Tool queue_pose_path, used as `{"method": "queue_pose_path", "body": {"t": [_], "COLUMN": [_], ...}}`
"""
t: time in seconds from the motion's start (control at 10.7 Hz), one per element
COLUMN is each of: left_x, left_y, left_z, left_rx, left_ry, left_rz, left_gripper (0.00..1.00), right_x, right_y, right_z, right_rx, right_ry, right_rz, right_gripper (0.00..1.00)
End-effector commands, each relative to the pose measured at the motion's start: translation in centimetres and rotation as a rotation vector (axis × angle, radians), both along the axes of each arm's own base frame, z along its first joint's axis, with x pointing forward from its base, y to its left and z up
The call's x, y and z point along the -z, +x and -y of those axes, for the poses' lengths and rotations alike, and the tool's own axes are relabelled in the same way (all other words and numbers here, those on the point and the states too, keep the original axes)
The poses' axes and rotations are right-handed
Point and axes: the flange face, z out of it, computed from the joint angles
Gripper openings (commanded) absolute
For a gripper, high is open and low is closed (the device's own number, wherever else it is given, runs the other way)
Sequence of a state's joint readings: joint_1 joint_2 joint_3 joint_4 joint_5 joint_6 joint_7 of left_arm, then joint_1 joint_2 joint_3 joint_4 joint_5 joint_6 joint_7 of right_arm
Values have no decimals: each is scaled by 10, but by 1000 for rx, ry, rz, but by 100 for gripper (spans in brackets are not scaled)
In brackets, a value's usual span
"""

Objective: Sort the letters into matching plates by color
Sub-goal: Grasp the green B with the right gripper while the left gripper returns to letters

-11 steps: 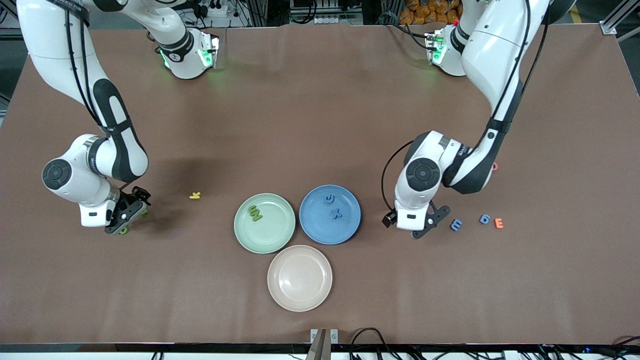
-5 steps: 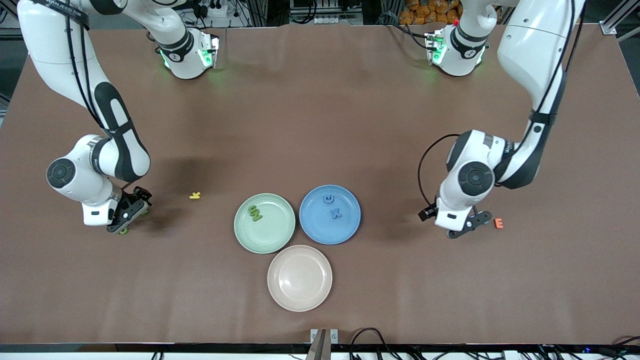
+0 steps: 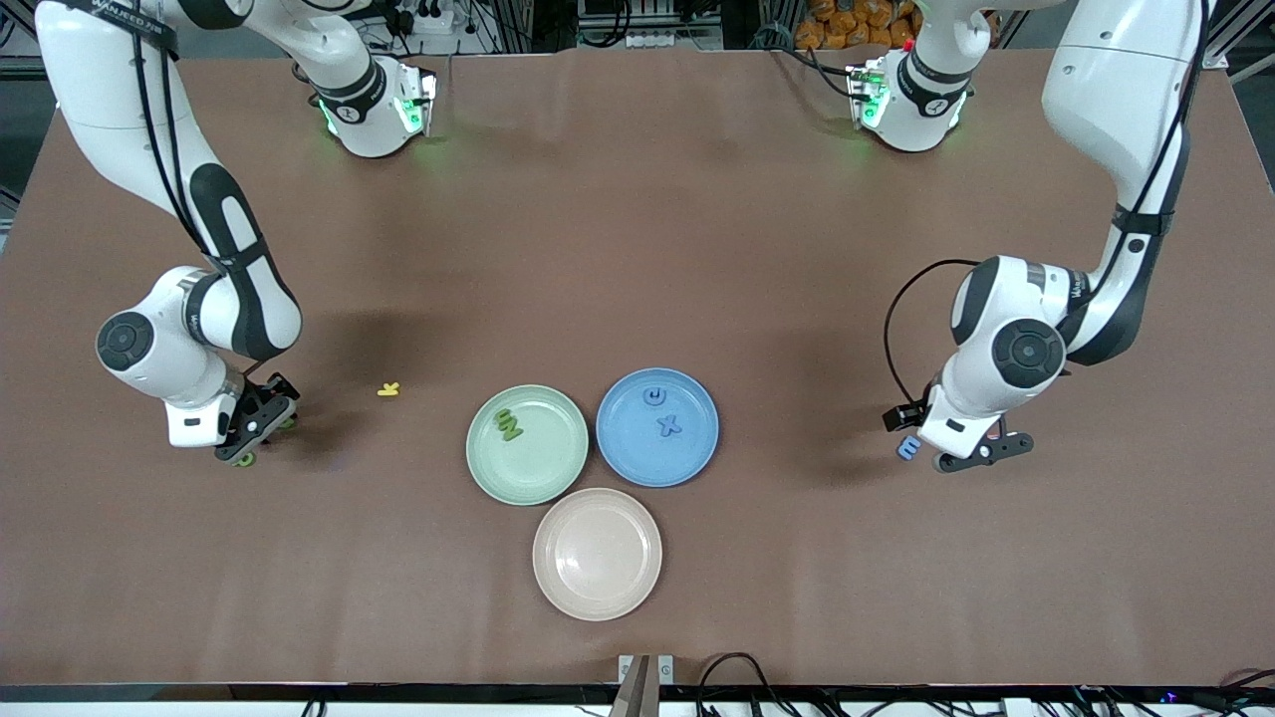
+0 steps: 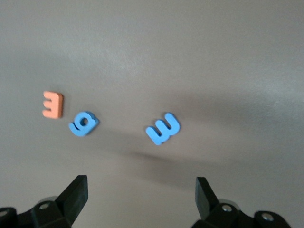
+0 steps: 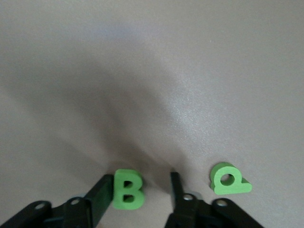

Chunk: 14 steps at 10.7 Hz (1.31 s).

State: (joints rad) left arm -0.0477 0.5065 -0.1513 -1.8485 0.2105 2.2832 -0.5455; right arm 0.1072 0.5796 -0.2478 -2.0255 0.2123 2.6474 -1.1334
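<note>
I see a wide brown surface [image 3: 637,249] with my two arms reaching in from its top edge. Near the middle sit three round plates: a pale green plate [image 3: 543,468] holding two green letters [image 3: 509,424], a blue plate [image 3: 687,453] touching it and holding two blue letters [image 3: 662,412], and a bare beige-pink plate [image 3: 598,588] nearer the front camera.

Toward the right arm's end, the right pincer [image 5: 142,192] is down at the surface, its fingers set narrow on either side of a green B [image 5: 127,189], one touching it. A green P-shaped piece [image 5: 229,178] lies just beside it. A yellow letter [image 3: 388,389] lies between this pincer and the green plate.

Toward the left arm's end, the left pincer [image 4: 142,190] hangs with its fingers spread wide over a blue E [image 4: 163,128]. Near it lie a blue 6 [image 4: 83,123] and an orange E [image 4: 53,104].
</note>
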Motion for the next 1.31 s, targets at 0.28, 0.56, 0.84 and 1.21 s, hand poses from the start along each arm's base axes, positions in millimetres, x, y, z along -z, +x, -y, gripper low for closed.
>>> {"method": "queue_pose_path", "body": {"t": [0.28,0.56,0.84,1.21], "left_x": [-8,-1,10,30], "left_y": [14,18,25,36], "left_z": [-30,-53,-74,-103], "left_rx": [313,376,490,650], "left_ry": [-19,-25,-35,-78], "left_rz": [1,-15,-33,-25], "left_gripper": [100,100,100,100], "right_x": [-2,-25,-46,-63], "right_y": [-4,2,10,25], "right_z": [-4,-21,-42,-98], "right_rx": [-36,14,136,330], "right_ry": [4,38,67,94], "right_rz": [10,11,-1,-15], "right_gripper": [18,16,16,16]}}
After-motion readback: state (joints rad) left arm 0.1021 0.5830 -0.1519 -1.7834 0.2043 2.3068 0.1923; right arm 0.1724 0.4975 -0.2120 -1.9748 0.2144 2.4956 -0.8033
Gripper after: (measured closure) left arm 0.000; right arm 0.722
